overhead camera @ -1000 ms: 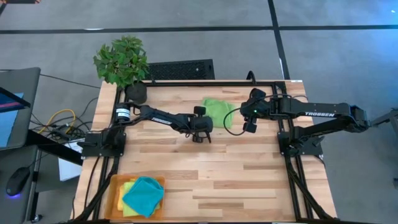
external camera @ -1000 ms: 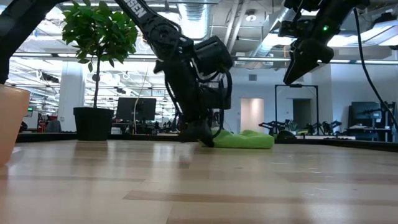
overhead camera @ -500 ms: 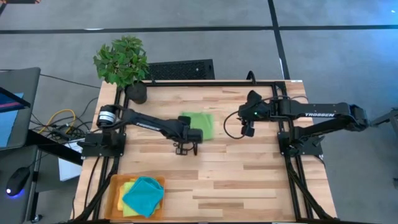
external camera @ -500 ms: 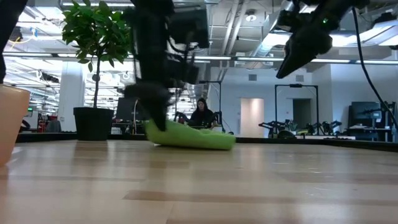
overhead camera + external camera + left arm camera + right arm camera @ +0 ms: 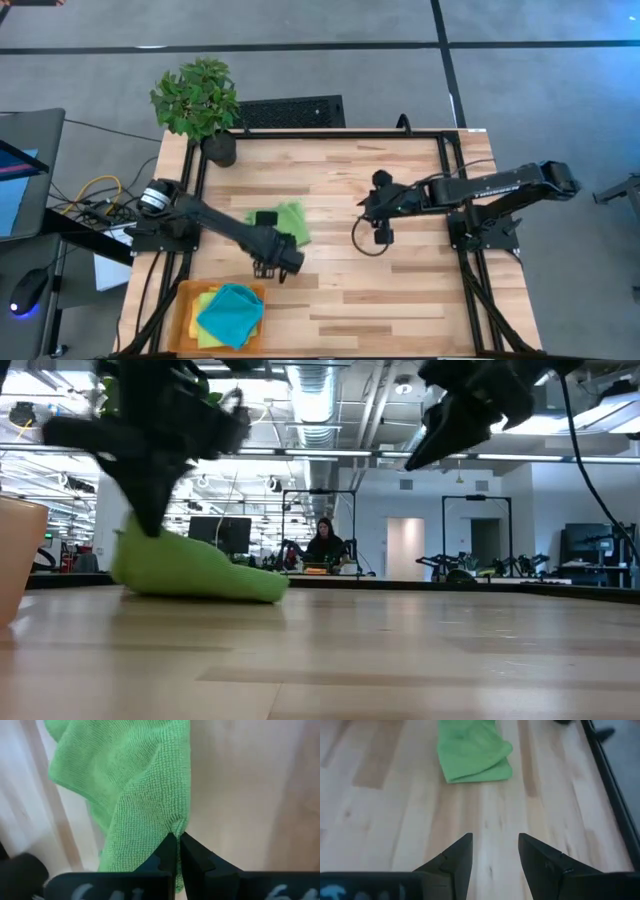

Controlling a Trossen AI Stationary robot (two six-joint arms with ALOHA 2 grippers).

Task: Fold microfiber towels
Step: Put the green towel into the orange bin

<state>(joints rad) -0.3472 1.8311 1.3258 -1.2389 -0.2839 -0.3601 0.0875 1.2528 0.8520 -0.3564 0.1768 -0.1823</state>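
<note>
A lime green microfiber towel [image 5: 285, 221] lies bunched on the wooden table, left of centre. My left gripper [image 5: 177, 843] stands over its near end, shut on it. In the low view the towel [image 5: 200, 572] rests on the table by its lower bulk and rises at one end toward that gripper [image 5: 148, 520]. My right gripper [image 5: 495, 844] hovers open over bare wood right of centre [image 5: 380, 234], apart from the towel [image 5: 472, 751]. A teal towel [image 5: 230, 312] lies on top of yellow and lime ones in the orange tray [image 5: 188, 292]. My left gripper pinches the green towel's edge [image 5: 178, 826] between its two fingers, at their tips, where the cloth puckers. The fingers come steeply from above. The held end is raised, and the rest of the towel trails off and lies on the table.
A potted plant [image 5: 197, 100] stands at the far left corner. The orange tray sits at the near left edge, close to my left gripper. A black frame [image 5: 452, 190] borders the table. Bare wood stretches across the near right.
My left gripper, shut on the green towel, has swung from the table's far middle toward the near left, toward the tray, and risen a little. The towel has slid along the table with it. My right gripper, still open, has moved toward the table's centre and tipped upward.
</note>
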